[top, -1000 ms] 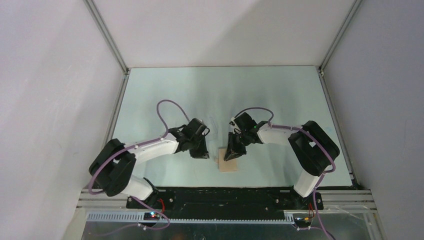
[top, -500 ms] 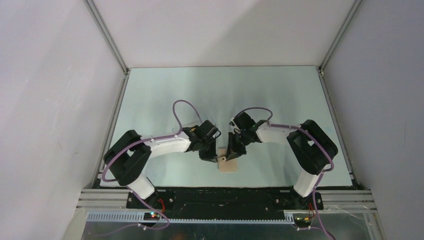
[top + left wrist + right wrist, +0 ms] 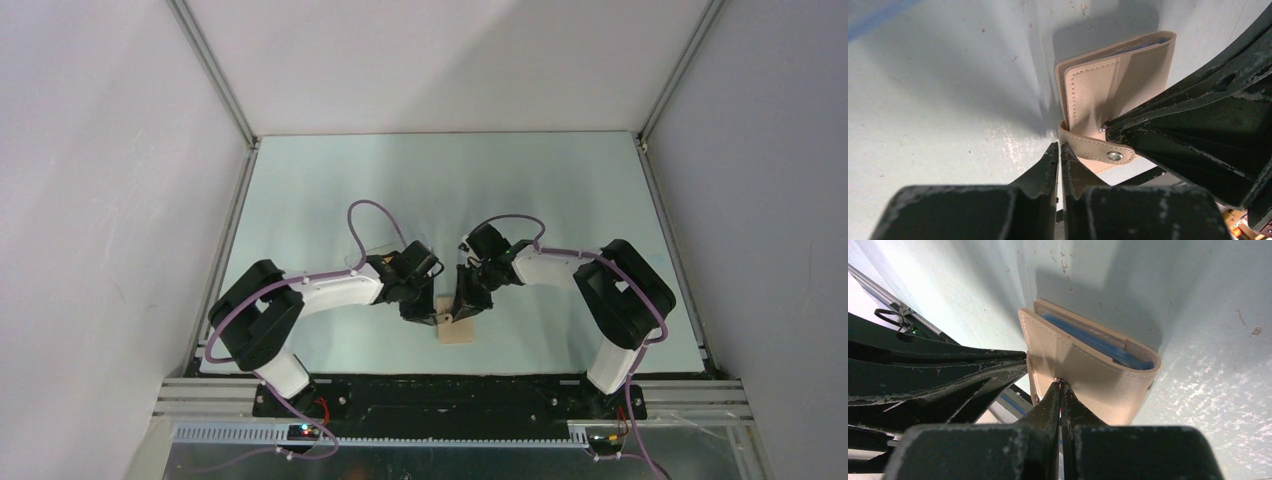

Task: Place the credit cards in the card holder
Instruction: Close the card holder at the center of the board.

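The card holder [image 3: 459,329], a tan bifold wallet, lies folded on the table near the front middle. In the left wrist view [image 3: 1113,85] its strap [image 3: 1093,149] with a metal snap [image 3: 1114,156] is bent over the cover. My left gripper [image 3: 1060,146] is shut, its tips beside the strap's left end; it also shows in the top view [image 3: 426,318]. My right gripper [image 3: 1060,382] is shut, its tips pressed on the wallet's cover [image 3: 1098,377] by the snap stud. Blue pockets [image 3: 1093,342] show inside the fold. No credit cards are in view.
The pale green table [image 3: 330,200] is walled by grey panels left, right and behind. Its black front edge [image 3: 450,385] runs just in front of the wallet. Both arms meet over the wallet, fingers close together.
My left arm has swung right until its gripper reached the wallet's left edge, and has held there for the last half second. The right gripper and the wallet have barely moved.
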`<action>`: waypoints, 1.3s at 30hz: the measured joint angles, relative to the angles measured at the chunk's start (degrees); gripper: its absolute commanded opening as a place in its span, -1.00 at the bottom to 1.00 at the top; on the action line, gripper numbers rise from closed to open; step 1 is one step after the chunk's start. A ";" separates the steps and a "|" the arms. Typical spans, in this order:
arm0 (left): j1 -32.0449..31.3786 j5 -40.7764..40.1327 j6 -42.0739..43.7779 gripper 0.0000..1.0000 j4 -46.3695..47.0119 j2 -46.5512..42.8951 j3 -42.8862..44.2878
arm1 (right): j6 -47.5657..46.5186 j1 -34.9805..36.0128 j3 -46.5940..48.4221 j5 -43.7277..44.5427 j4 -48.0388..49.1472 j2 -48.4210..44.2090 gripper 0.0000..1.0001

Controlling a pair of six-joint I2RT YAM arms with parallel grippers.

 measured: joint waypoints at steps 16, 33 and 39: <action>0.00 0.92 -2.10 -0.82 0.09 -0.94 0.00 | 0.00 0.11 0.28 0.04 -0.92 0.00 -0.94; -0.37 3.67 -4.48 -0.84 4.26 -4.74 -0.20 | -0.04 0.22 0.44 -0.04 -1.20 0.20 -0.98; -0.37 3.63 -4.48 -0.84 4.52 -3.19 -0.66 | -0.04 0.22 0.52 -0.28 -1.25 0.35 -0.98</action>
